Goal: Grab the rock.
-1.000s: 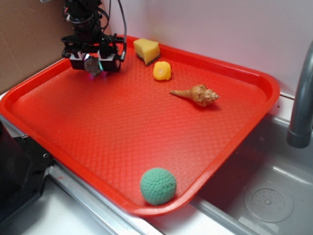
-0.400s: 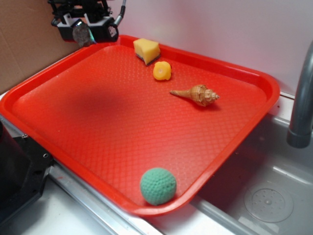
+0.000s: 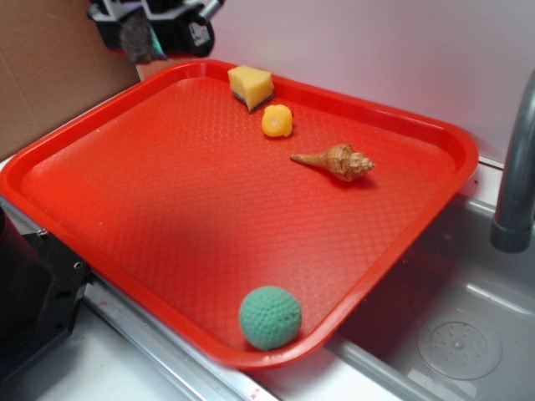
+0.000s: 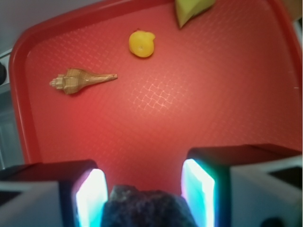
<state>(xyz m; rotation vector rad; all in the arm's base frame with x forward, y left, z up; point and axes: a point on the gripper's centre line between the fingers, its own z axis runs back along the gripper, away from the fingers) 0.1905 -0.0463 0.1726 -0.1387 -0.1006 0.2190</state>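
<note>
- We found the gripper [image 3: 144, 33] in the upper left of the exterior frame, above the far corner of the red tray [image 3: 435, 134], with the rock [image 3: 139, 38] between its jaws and clear of the tray surface.
- We judged the jaws to be pinching the rock. In the wrist view it filled the gap at the bottom centre [image 4: 147, 207], with the glowing pads [image 4: 90, 196] close on either side.
- We read that height as the grasp being made and the stone carried off the tray, so the task looked essentially done.
- The other items sat apart from the gripper: the yellow sponge block [image 3: 250, 84] near the tray's far rim, the yellow-orange ball [image 3: 277, 120] just beside it, the spiral seashell [image 3: 338, 160] further right, and the green knitted ball [image 3: 270, 317] at the bottom edge.
- The exterior view showed us the lift height and the green ball, along with the sink [image 3: 456, 334] and faucet [image 3: 517, 167] at right.
- The wrist view lacked the green ball, but showed the pads flanking the rock, which the exterior view left too small to judge.
</note>
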